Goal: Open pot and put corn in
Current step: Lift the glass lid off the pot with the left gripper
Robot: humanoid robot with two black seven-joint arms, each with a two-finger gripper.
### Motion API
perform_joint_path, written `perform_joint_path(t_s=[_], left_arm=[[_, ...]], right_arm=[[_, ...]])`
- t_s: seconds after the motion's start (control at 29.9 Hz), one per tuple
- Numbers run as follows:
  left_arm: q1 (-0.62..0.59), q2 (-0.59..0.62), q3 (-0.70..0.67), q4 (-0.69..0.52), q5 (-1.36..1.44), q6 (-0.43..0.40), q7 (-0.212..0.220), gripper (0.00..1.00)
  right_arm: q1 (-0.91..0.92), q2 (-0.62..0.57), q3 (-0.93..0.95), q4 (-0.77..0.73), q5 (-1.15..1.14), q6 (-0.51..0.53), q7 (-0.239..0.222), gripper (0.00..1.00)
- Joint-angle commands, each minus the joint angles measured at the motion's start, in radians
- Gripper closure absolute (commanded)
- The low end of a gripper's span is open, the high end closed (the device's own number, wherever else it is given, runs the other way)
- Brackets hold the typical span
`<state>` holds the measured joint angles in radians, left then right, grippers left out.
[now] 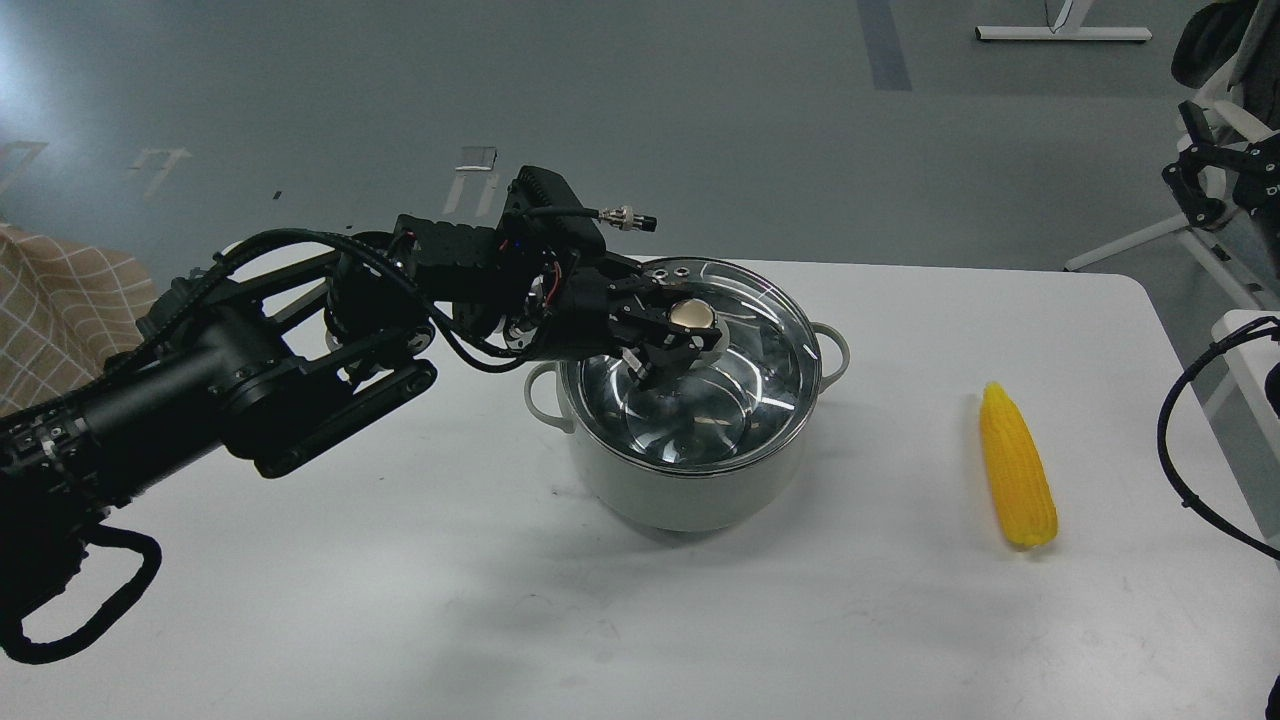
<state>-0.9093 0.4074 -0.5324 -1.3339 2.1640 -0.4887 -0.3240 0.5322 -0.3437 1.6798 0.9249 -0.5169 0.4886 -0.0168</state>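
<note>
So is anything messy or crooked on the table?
Nothing is spilled or broken. The glass lid sits level on the pot, and the left gripper is at its gold knob. The corn lies flat to the right.

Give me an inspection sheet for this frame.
Surface: white table, bare where visible.
Pot: mid-table, glass lid still on it or barely lifted.
Corn: lying flat right of the pot, apart from it, tip pointing away.
Clutter: nothing seen.
Left gripper: at the lid's gold knob, fingers around it.
Right gripper: at the top right edge.
Cables: black loop at the right edge; black hose at the bottom left.
Surroundings: grey floor, white frame legs beyond, checked fabric left.
</note>
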Motion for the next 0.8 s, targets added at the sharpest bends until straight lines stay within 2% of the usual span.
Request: perform_joint_path(t_s=[0.0, 0.17, 0.37, 0.67, 0.74, 0.77], left_arm=[[-0.01, 0.002, -0.008, -0.004, -0.003, 0.0, -0.003, 0.55], [-0.019, 0.019, -0.012, -0.011, -0.007, 0.0, -0.009, 0.55], [-0.046, 0.143, -0.018, -0.088, -0.096, 0.0, -0.006, 0.55], [-0.031, 0.519, -0.057, -0.139, -0.265, 0.0, -0.023, 0.55], [0.01, 0.637, -0.041, -0.159, -0.302, 0.066, -0.046, 0.55], [0.01, 0.637, -0.041, -0.159, -0.302, 0.067, -0.046, 0.55]], right_arm=[[0.0, 0.0, 0.0, -0.003, 0.0, 0.0, 0.0, 0.0], [0.0, -0.001, 0.0, -0.003, 0.0, 0.0, 0.0, 0.0], [-0.005, -0.008, 0.0, -0.005, 0.0, 0.0, 0.0, 0.0], [-0.017, -0.008, 0.001, -0.003, 0.0, 0.0, 0.003, 0.0], [-0.017, -0.008, 0.001, -0.001, 0.0, 0.0, 0.003, 0.0], [-0.017, -0.008, 0.001, -0.001, 0.0, 0.0, 0.003, 0.0]])
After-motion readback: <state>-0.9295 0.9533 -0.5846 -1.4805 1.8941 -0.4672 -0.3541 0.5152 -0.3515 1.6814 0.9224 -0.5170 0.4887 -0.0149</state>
